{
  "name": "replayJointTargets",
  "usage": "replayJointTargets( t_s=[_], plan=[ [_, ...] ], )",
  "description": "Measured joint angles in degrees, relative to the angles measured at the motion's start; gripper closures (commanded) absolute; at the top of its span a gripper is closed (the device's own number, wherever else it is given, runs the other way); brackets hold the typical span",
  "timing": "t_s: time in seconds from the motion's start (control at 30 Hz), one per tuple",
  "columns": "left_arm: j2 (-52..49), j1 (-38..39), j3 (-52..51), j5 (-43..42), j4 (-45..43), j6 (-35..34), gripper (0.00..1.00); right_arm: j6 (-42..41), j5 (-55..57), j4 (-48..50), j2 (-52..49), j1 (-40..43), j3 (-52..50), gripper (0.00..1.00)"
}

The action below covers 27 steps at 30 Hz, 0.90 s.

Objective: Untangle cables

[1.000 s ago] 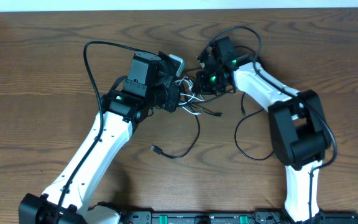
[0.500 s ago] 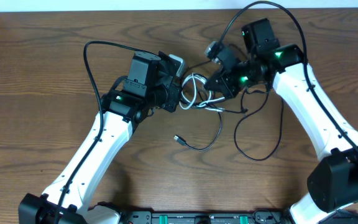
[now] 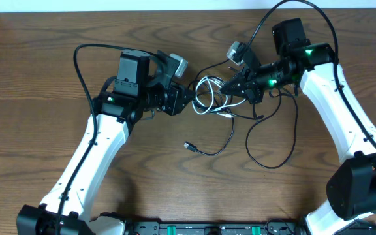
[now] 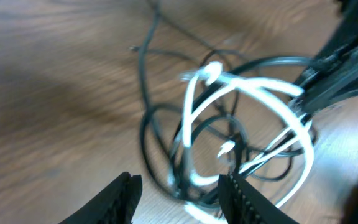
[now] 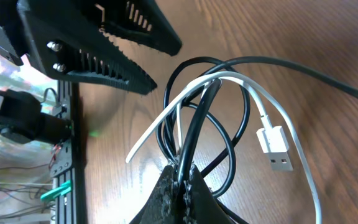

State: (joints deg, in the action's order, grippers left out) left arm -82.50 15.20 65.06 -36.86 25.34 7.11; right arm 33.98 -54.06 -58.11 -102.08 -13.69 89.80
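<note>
Barely started: the cables [image 3: 205, 98] lie knotted toward the table's [image 3: 44, 72] one o'clock, right pincer [image 5: 180, 177] clenching them, left pincer [image 4: 179, 185] released.

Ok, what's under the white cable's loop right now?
Black cables cross beneath the white cable, wood table showing through the loop. Where the strands enter the shut right gripper, the pinch hides how they cross.

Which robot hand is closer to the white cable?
Right. The right gripper pinches the cable bundle with the white cable in it; the left gripper is open, just beside its loops.
</note>
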Motion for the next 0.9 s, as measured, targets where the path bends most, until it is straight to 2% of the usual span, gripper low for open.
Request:
replayJointTargets(
  t_s=[0.1, 0.43, 0.5, 0.6, 0.67, 0.77, 0.9],
  plan=[
    [-1.0, 0.0, 0.0, -2.9, -2.2, 0.3, 0.45, 0.2, -0.6, -0.4, 0.0, -0.3, 0.0, 0.99],
    [-11.1, 0.0, 0.0, -6.3, -6.4, 0.4, 0.44, 0.6, -0.9, -1.3, 0.0, -0.4, 0.0, 0.99],
    [-12.6, 0.0, 0.0, -6.8, -7.5, 0.4, 0.53, 0.6, -1.0, -1.5, 0.0, -0.4, 0.0, 0.99],
    [-13.6, 0.3, 0.0, -7.1, -8.1, 0.6, 0.80, 0.6, -1.1, -2.0, 0.0, -0.4, 0.0, 0.99],
    [-13.9, 0.5, 0.0, -7.5, -8.0, 0.3, 0.81, 0.6, -1.2, -2.0, 0.0, -0.4, 0.0, 0.99],
    [-13.9, 0.5, 0.0, -7.8, -8.1, 0.4, 0.92, -0.4, -0.8, -1.7, 0.0, -0.3, 0.0, 0.99],
    [-13.6, -0.5, 0.0, -7.8, -8.0, 0.2, 0.92, -6.8, 2.8, -0.1, 0.0, 1.0, 0.0, 0.99]
  ],
)
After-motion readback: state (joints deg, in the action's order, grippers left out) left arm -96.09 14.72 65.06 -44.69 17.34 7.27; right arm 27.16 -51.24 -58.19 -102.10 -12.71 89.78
